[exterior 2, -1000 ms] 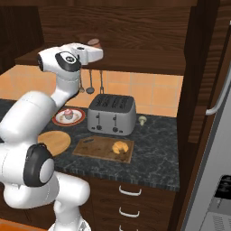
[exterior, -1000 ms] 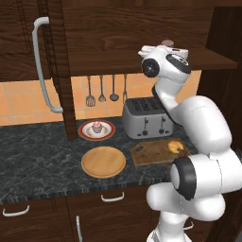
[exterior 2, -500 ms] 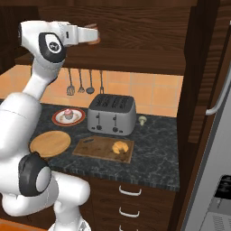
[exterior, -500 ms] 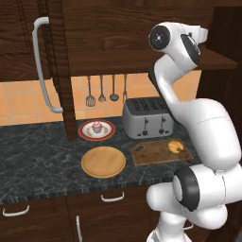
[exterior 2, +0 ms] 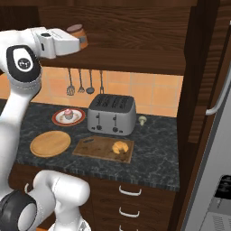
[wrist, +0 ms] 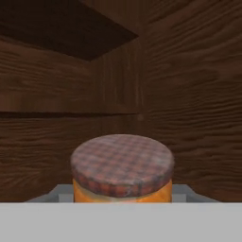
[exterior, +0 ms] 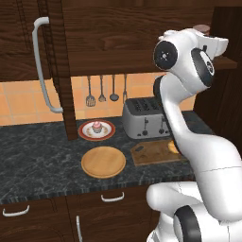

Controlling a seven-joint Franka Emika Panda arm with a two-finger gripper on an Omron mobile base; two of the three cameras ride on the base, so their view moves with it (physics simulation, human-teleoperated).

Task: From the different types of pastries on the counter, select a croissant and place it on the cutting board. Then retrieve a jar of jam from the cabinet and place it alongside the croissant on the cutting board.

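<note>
The white arm (exterior: 189,137) rises from the base, bends at its wrist high up and reaches level into the cabinet, its gripper (exterior 2: 80,41) clamped around the jar of jam (wrist: 122,169).

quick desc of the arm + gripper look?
Arm: glossy white rounded shells with dark round joint caps ringed in black. The hand is a boxy white block; gripper fingers are small and light grey. No cables visible.
</note>
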